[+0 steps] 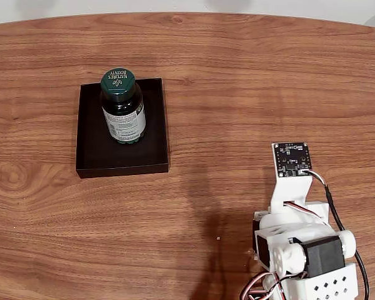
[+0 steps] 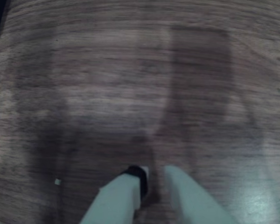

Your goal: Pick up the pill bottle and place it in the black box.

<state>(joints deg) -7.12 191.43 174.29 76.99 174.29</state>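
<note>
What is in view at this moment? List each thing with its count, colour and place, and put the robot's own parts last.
pill bottle: one, dark amber with a dark green cap and a white-green label, upright inside the tray, toward its far edge in the fixed view.
black box: one, matte black shallow tray, left of centre on the table in the fixed view.
table: one, brown wood grain, under everything in both views.
small pale speck: one, on the table left of the arm's base in the fixed view.
arm: one, white with black motors, lower right in the fixed view, apart from the tray.
gripper: one, pale fingers over bare wood in the wrist view, fully shut, holding nothing.
</note>
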